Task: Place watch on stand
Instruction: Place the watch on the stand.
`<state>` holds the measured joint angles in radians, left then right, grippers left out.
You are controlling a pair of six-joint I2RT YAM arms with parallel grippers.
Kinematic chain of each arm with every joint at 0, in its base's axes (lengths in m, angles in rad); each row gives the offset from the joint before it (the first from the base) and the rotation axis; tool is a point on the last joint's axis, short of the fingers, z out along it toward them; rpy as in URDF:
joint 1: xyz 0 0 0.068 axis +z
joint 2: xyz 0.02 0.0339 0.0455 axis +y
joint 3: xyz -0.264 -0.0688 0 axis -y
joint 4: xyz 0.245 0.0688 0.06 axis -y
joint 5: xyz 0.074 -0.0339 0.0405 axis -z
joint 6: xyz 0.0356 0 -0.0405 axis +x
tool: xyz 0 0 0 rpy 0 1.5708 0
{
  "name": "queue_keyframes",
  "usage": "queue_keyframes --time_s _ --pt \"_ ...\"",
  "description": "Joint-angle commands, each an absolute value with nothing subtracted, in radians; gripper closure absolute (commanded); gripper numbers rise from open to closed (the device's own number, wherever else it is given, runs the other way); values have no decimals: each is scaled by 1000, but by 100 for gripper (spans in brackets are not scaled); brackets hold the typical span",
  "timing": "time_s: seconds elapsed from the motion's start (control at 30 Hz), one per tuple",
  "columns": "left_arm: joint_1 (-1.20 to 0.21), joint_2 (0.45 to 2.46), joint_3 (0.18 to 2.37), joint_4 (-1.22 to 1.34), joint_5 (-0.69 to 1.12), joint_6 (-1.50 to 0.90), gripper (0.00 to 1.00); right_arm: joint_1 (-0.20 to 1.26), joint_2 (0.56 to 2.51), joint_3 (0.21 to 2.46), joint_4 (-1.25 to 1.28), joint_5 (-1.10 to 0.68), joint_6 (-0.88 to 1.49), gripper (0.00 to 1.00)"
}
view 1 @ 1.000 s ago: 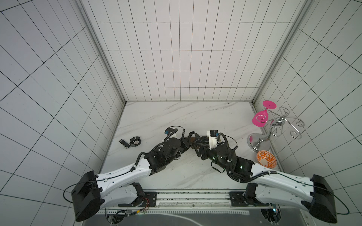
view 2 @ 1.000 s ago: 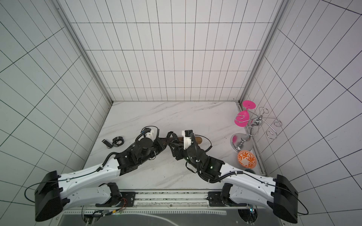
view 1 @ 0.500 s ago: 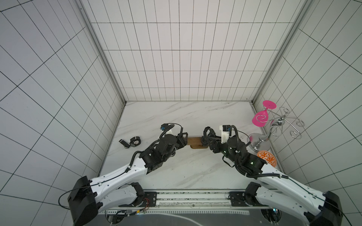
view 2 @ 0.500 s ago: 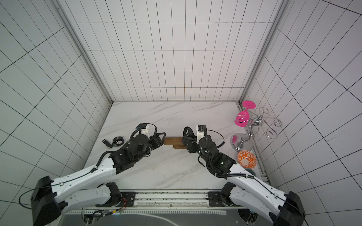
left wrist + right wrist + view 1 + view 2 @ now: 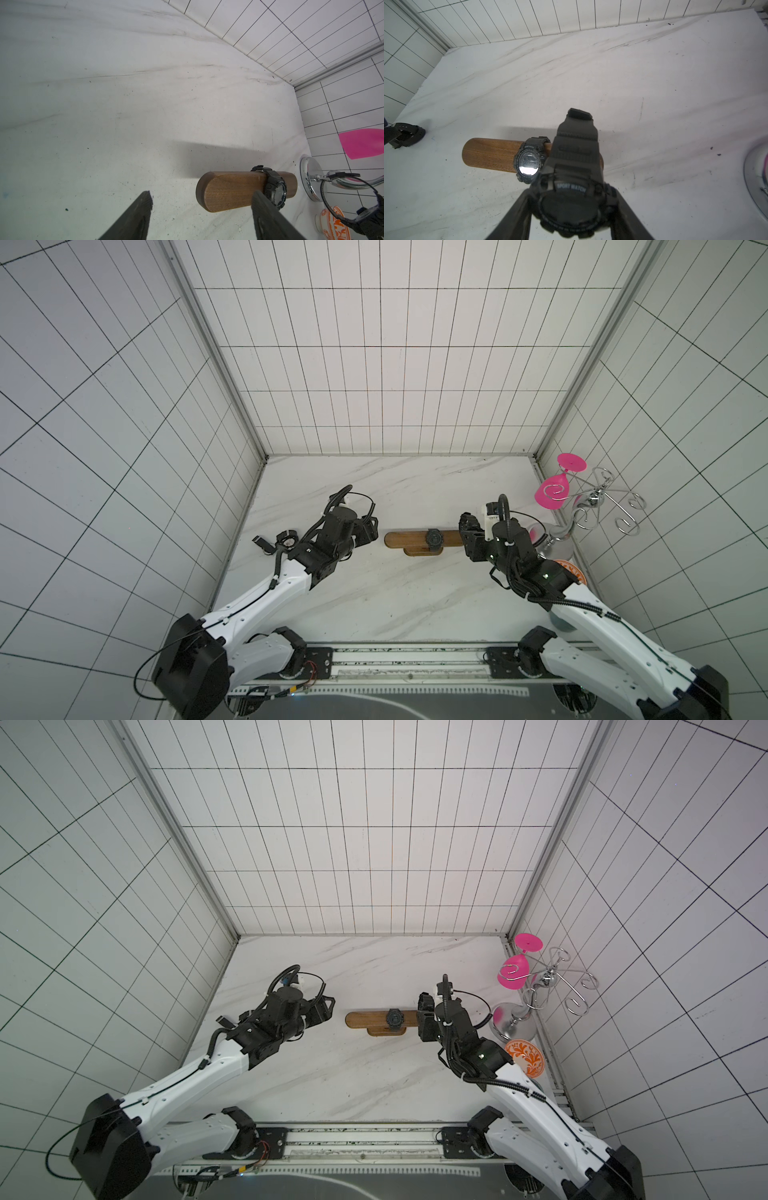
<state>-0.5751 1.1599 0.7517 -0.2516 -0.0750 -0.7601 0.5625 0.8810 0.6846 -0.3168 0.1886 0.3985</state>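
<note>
While the right gripper pinches the held watch by its case, face toward the wrist camera and strap pointing ahead of the fingers, the step in hand looks like the approach to the stand with a second watch. Just beyond the fingertips is the wooden bar, with the mounted watch wrapped around it partway along. Next move, my guess: line the strap loop up with the bar's near end and slide it on, stopping short of the mounted watch.

Left gripper is spread wide and empty, just off the bar's opposite end; it could steady it. Farther out, beside the left arm, the spare watch lies on the table.

Hard to tell:
- Can't tell whether the held strap is buckled into a loop.
- Bar's near end is hidden behind the held watch.
- Base is mostly under the bar.
- Held watch is barely visible in both top views.
</note>
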Motion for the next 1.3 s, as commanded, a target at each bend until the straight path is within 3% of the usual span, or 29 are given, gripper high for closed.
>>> queue_keyframes --time_s 0.0,0.63,0.9,1.27 --pt "-572 1201 758 -245 -7 -724 25 525 906 797 -384 211 362 57" --pt "-591 1390 788 -152 127 -701 24 397 1064 824 -422 123 311 57" --pt "-594 1442 804 -117 165 -707 40 394 1114 842 -427 71 282 57" --pt "-611 1486 839 -120 167 -697 45 396 1159 881 -464 8 253 57"
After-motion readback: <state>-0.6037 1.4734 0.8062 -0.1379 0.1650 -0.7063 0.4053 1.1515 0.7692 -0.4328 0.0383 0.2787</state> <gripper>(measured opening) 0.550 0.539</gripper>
